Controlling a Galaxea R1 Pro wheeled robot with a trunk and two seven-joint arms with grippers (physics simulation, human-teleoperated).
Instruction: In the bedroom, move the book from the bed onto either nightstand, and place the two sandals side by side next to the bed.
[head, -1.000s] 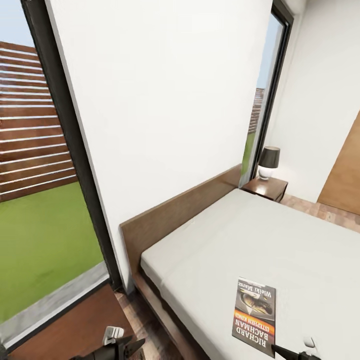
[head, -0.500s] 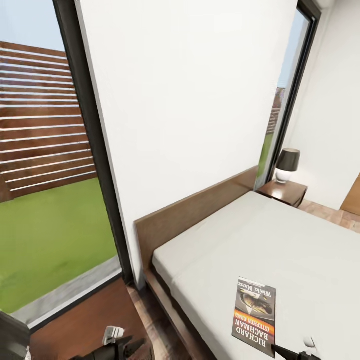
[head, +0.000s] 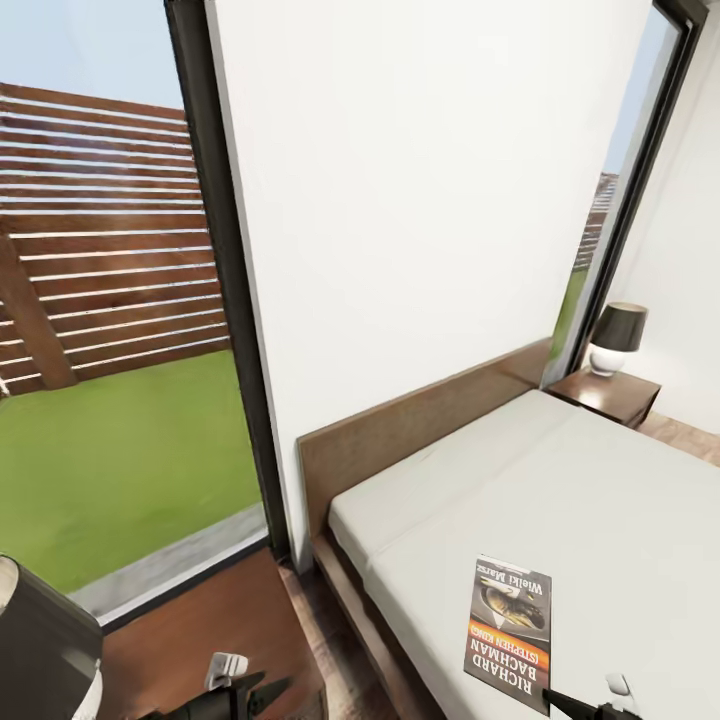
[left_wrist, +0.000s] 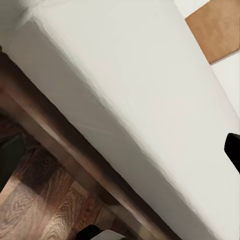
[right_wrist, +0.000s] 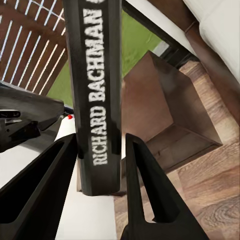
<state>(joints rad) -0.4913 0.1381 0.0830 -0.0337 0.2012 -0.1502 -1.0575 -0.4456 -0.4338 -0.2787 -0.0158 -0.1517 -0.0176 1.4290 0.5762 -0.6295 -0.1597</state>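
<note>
The right gripper (right_wrist: 100, 165) is clamped on the book (right_wrist: 95, 95), one black finger on either side of its spine, where the white lettering "RICHARD BACHMAN" runs lengthwise. In the head view the book (head: 508, 632) stands above the pale mattress of the bed (head: 560, 500), apparently lifted clear, with the gripper's tips just below its lower edge. My judgement: gripping at the spine end keeps the thin paperback stiff for carrying.

The near nightstand (head: 190, 640), dark brown and glossy, stands beside the headboard under the black-framed window (head: 225, 280); the right wrist view shows the same nightstand (right_wrist: 160, 105) beyond the book, consistent with it being the intended drop point. A lamp (head: 40, 650) occupies its near corner, so free surface is limited.

The left gripper (head: 235, 690) hangs low beside the bed frame; whether it is parted or closed cannot be determined.
</note>
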